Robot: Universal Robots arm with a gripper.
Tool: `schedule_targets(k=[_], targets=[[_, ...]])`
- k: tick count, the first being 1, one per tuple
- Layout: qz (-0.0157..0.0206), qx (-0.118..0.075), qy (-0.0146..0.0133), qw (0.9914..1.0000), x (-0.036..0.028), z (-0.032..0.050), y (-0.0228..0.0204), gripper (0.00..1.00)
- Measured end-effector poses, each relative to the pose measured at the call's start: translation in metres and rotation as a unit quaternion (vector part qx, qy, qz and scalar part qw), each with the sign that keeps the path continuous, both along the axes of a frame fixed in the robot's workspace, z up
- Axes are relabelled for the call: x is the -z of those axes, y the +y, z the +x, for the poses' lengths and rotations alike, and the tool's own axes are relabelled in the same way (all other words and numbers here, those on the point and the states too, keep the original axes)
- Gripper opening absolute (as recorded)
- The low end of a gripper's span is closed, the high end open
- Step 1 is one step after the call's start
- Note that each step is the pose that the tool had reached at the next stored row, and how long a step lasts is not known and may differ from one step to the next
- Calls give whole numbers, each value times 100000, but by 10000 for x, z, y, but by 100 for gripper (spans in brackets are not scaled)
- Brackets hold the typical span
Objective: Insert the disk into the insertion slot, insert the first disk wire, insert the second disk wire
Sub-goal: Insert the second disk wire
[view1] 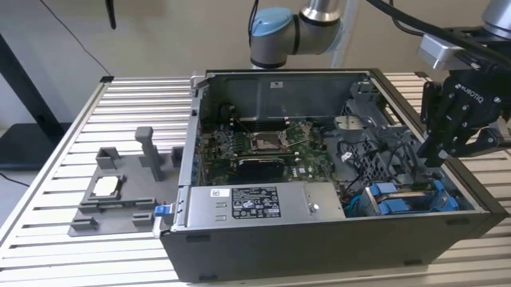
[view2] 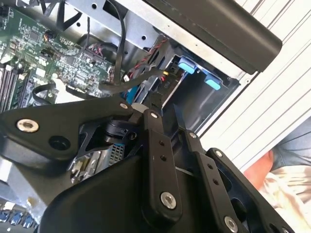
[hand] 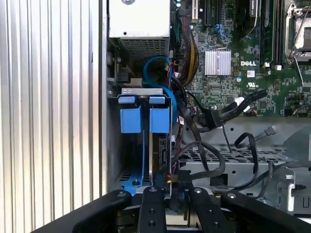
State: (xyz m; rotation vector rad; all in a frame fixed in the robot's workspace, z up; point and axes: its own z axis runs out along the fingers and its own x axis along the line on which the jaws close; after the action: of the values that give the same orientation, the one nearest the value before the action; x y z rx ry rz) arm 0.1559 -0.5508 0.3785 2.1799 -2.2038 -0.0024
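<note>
The disk [hand: 161,145] stands on edge in the insertion slot [hand: 112,145], between the bay's blue tabs [hand: 131,119]. In the exterior view the slot [view1: 403,200] is at the open case's near corner on that view's right. My black gripper [view1: 434,158] hangs just above it. In the first wrist view my gripper [hand: 175,196] is at the disk's end, its fingers [hand: 150,208] part open above the connector of a black disk wire [hand: 181,177]. Which of the two wires this is I cannot tell. The second wrist view shows the fingers [view2: 158,145] over the bay.
Loose black cables [hand: 228,109] cross beside the bay. The silver box with a white sticker [view1: 255,203] lies along the case's front, with the motherboard [view1: 264,146] behind it. A grey fixture [view1: 112,191] sits on the slatted table. A person's hand [view2: 286,179] is nearby.
</note>
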Motion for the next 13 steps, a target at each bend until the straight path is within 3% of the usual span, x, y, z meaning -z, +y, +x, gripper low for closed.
schedule_targets(k=[5, 13], targets=[[-1, 231, -5, 100000, 0, -2, 40, 27], [-15, 275, -3, 100000, -11, -22, 152, 27]])
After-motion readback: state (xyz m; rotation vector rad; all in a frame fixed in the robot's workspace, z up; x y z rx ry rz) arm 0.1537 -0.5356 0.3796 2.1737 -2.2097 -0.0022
